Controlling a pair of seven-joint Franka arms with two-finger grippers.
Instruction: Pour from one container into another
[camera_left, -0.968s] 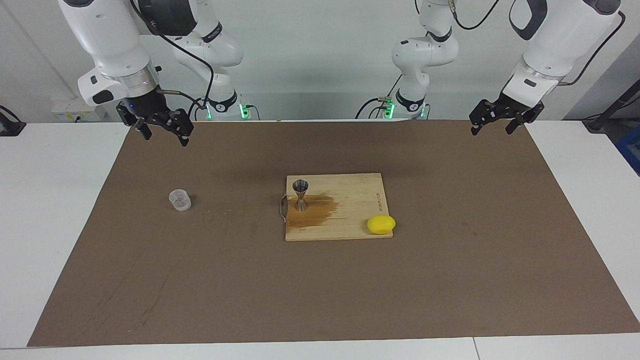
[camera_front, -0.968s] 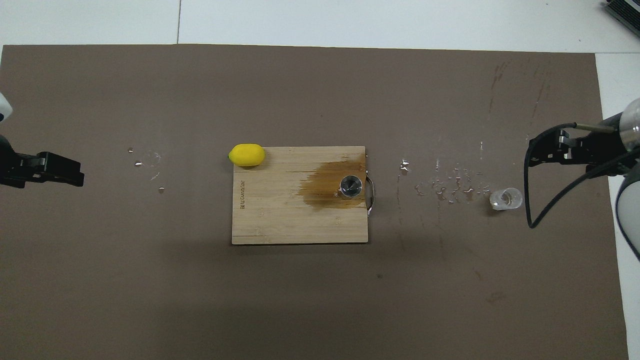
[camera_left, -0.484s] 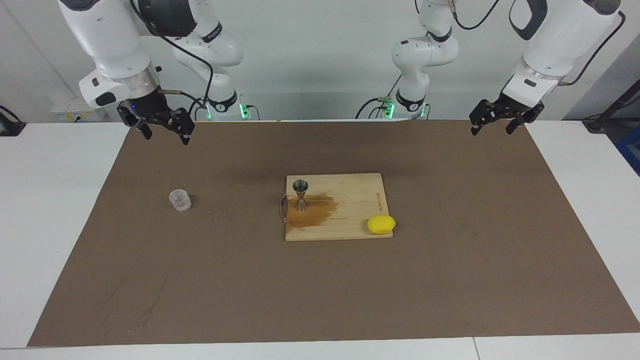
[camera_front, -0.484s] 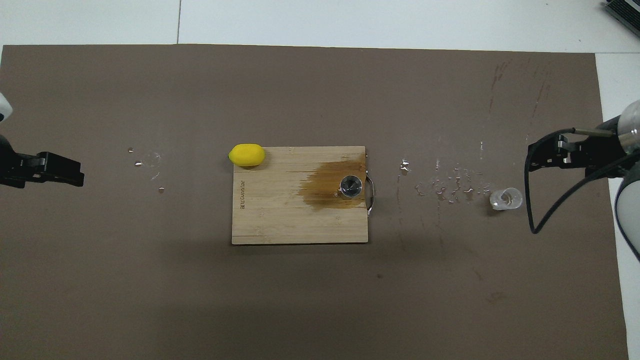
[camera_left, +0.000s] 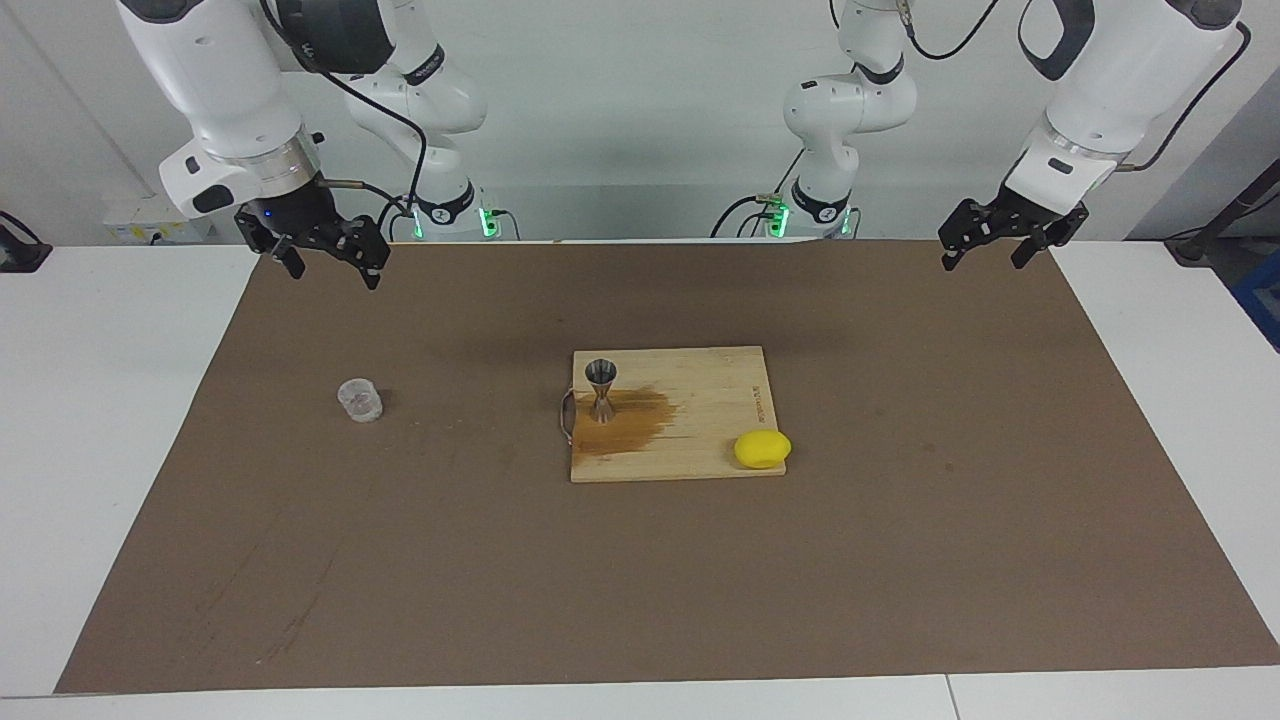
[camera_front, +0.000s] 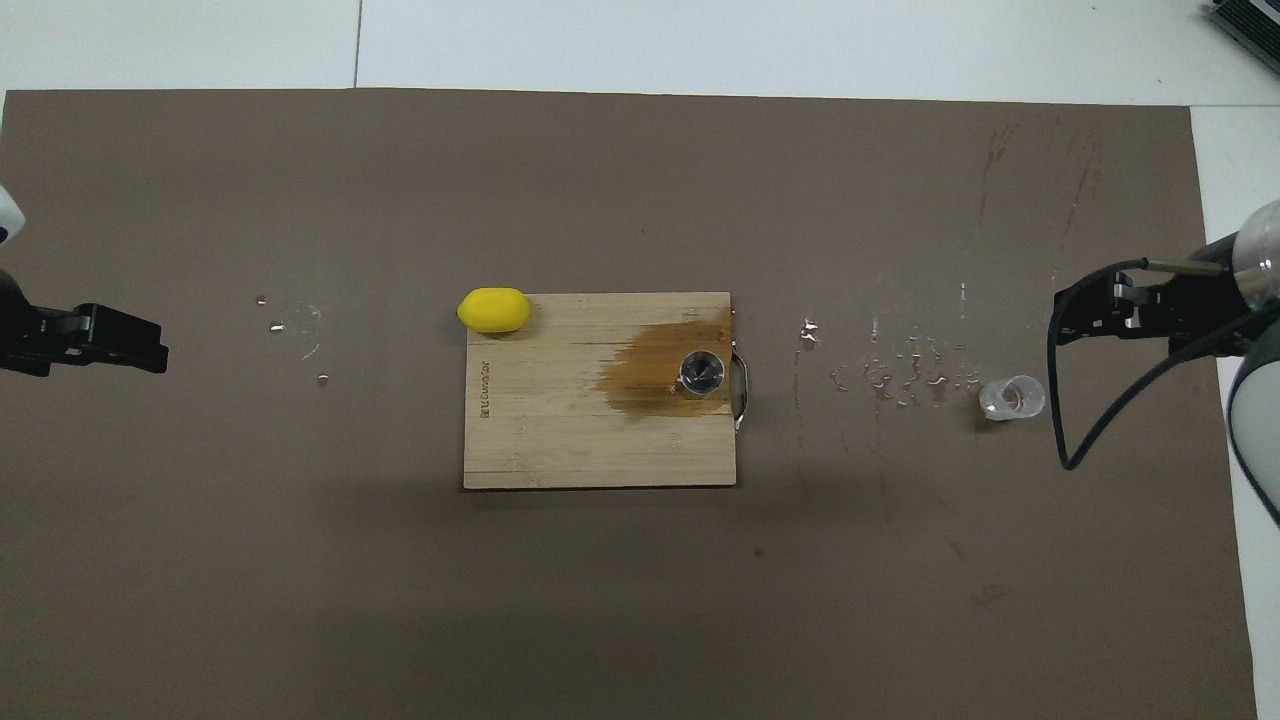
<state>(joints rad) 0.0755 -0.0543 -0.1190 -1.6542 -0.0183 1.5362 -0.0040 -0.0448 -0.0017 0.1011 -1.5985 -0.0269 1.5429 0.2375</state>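
The little clear cup (camera_left: 360, 400) stands upright on the brown mat (camera_left: 900, 520) toward the right arm's end of the worktop, with droplets (camera_front: 900, 375) scattered between it and the wooden board (camera_left: 700, 400). The steel jigger (camera_left: 601, 390) stands on that board in a dark wet patch (a lemon (camera_left: 762, 449) lies at another corner). Both the right gripper (camera_left: 328, 262) and the left gripper (camera_left: 995, 245) hang with jaws apart, holding nothing.

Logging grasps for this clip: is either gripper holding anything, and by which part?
Nothing is held. The left gripper and right gripper both hang open and empty above the mat.
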